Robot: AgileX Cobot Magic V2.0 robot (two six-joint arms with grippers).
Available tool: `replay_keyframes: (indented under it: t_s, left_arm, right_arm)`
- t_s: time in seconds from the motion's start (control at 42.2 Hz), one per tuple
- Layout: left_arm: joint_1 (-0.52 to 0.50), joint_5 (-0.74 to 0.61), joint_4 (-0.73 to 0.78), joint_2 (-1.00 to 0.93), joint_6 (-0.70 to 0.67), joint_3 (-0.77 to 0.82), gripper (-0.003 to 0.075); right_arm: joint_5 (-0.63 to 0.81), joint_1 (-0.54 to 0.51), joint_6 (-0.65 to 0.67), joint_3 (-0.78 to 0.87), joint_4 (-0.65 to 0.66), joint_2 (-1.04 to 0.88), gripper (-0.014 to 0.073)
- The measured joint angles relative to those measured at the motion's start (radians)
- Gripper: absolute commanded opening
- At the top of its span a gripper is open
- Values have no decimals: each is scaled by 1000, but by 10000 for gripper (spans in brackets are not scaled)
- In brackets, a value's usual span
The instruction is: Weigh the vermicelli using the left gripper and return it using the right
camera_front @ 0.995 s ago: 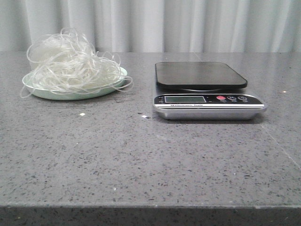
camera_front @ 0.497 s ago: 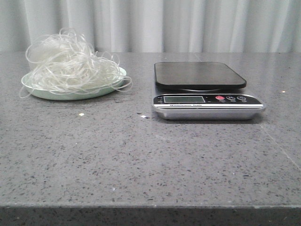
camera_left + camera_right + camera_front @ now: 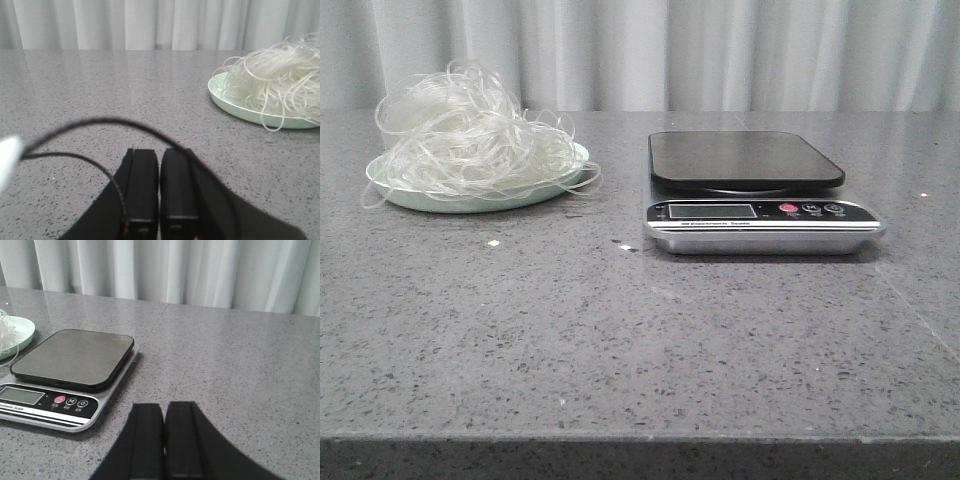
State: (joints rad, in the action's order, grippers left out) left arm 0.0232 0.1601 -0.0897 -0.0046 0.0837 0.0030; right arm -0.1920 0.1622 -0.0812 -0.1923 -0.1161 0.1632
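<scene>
The vermicelli [image 3: 470, 135] is a fluffy tangle of thin whitish strands heaped on a pale mint-green plate [image 3: 470, 200] at the back left of the table; both also show in the left wrist view, the vermicelli [image 3: 277, 75] on the plate [image 3: 235, 105]. The kitchen scale [image 3: 750, 190] stands to its right with a bare black platform [image 3: 75, 357]. My left gripper [image 3: 159, 152] is shut and empty, low over the table short of the plate. My right gripper [image 3: 165, 407] is shut and empty, beside the scale. Neither gripper shows in the front view.
A dark cable [image 3: 100, 122] loops in front of the left gripper. Small white crumbs [image 3: 494, 243] lie on the grey speckled table [image 3: 640, 340] between plate and scale. A pale curtain [image 3: 640, 50] hangs behind the table's far edge.
</scene>
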Motion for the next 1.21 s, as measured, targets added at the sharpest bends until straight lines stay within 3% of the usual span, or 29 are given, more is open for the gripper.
replay_keyframes:
  t_s: [0.474, 0.805, 1.208]
  left_arm:
    - [0, 0, -1, 0, 1, 0, 137]
    - [0, 0, -1, 0, 1, 0, 137]
    - [0, 0, -1, 0, 1, 0, 137]
  right_arm:
    - [-2, -2, 0, 0, 0, 0, 151]
    - [-48, -142, 0, 1, 16, 0, 151]
    - [16, -177, 0, 213, 4, -160, 151]
